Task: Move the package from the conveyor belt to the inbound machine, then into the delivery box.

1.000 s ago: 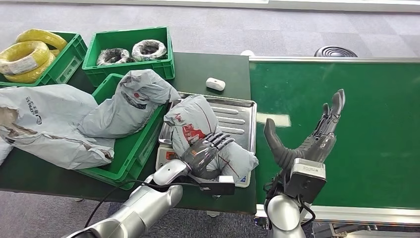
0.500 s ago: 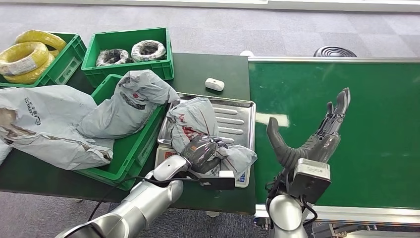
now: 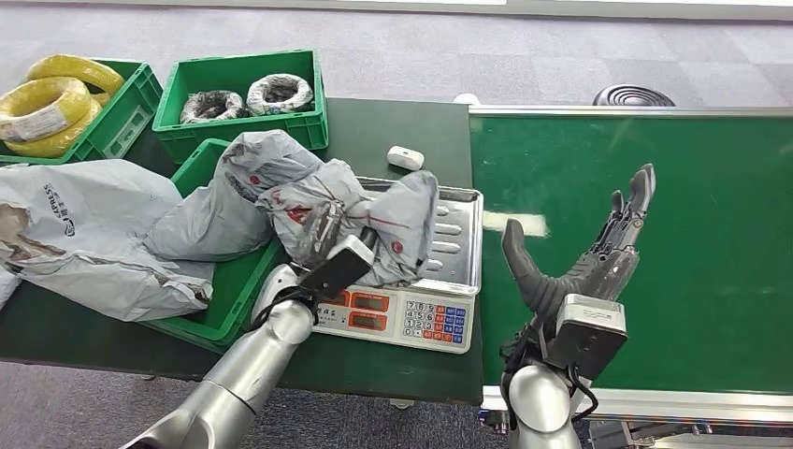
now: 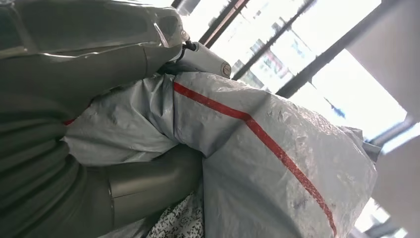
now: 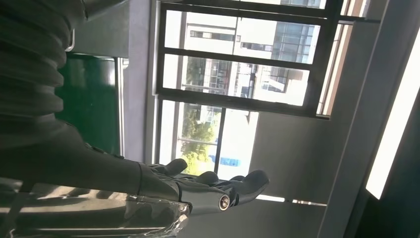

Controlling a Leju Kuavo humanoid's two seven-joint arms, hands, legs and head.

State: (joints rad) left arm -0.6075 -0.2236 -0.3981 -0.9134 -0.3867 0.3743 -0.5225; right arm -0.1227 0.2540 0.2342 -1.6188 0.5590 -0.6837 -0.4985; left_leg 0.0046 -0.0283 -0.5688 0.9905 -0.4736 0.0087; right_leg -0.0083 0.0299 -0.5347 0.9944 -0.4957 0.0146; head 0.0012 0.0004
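Left hand (image 3: 323, 245) grips crumpled grey poly package (image 3: 351, 220), frame centre, lifted over ribbed steel scale tray (image 3: 458, 234). Right hand (image 3: 589, 257) open, fingers spread, over green belt (image 3: 711, 234) at right. Left wrist view: hand (image 4: 114, 99) clamps glossy bag (image 4: 277, 168), red stripe. Right wrist view: hand (image 5: 163, 186) empty, fingers extended.

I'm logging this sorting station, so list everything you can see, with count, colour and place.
package: one, grey with red marks, held over the scale tray
scale: one, steel tray, coloured keypad, on dark table
green bins: three, left of the scale
grey bags: two, on nearest bin and table
yellow coils: far-left bin
wrapped coils: two, middle bin
white item: one, behind scale
conveyor belt: green, right
left robot hand: grips package
right robot hand: open, above belt
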